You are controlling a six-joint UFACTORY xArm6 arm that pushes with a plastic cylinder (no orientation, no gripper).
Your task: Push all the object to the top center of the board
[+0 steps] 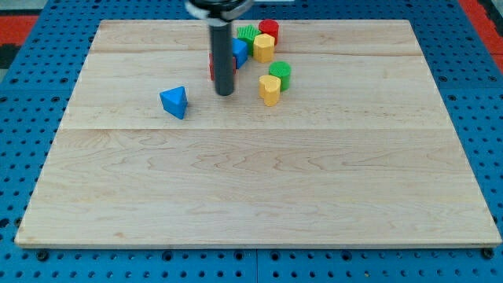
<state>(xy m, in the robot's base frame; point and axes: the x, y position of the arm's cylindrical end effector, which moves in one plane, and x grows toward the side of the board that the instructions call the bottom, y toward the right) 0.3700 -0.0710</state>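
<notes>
My tip [225, 93] rests on the board left of the block cluster, right of a lone blue triangular block [174, 102]. Behind the rod, a red block [211, 67] and a blue block [240, 52] are partly hidden. At the view's top centre sit a green ridged block [247, 34], a red cylinder [269, 30] and a yellow hexagonal block [263, 48]. A green cylinder [280, 73] and a yellow heart-shaped block [269, 89] stand just right of my tip.
The wooden board [259, 189] lies on a blue pegboard table [23, 94]. The arm's body enters from the view's top edge above the rod.
</notes>
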